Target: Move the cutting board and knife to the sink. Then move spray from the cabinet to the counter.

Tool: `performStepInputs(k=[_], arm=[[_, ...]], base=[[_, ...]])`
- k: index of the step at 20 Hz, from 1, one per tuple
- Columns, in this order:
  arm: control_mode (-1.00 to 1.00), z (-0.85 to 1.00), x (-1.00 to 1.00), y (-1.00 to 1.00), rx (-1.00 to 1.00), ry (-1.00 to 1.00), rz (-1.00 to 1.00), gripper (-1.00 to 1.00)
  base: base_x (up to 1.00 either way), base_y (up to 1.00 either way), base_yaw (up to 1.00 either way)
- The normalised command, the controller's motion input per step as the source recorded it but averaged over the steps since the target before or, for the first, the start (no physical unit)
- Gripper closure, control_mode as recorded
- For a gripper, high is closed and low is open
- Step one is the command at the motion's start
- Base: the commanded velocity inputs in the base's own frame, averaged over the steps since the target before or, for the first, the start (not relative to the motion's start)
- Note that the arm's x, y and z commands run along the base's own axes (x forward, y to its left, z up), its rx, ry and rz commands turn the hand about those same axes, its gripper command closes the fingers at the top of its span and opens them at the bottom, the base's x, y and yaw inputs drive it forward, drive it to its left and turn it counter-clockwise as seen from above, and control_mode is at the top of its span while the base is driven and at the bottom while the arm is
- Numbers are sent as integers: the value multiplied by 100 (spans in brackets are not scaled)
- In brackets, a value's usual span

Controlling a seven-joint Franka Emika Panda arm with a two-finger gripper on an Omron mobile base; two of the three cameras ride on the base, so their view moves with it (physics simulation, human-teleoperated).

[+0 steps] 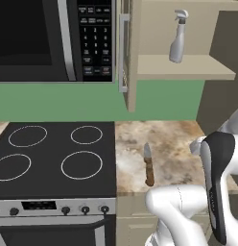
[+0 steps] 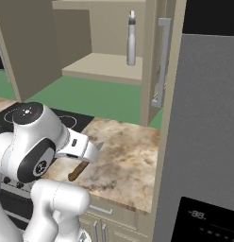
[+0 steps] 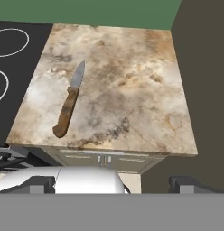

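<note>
The hand (image 3: 112,185) hangs above the front edge of the counter (image 3: 132,90) with its two dark fingertips (image 3: 35,184) spread wide apart, released and grasping nothing; below it, near the counter's front edge and toward the stovetop side, lies the knife (image 3: 68,101), flat on the marbled stone, brown handle toward the front and silver blade pointing toward the wall; just beside the counter sits the black glass stovetop (image 1: 53,153) with its white burner rings; behind both runs the green wall (image 1: 92,101); higher up, the cabinet (image 1: 133,53) stands with its door open, and the spray (image 1: 177,36) stands upright on its beige shelf (image 1: 188,67).
</note>
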Motion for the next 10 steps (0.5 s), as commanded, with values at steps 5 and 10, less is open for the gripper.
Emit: performStepInputs(k=[5, 10], arm=[[100, 0, 0, 0, 0, 0, 0, -100], [-100, -5, 9, 17, 0, 0, 0, -100]], base=[[1, 4, 0], [0, 0, 0]])
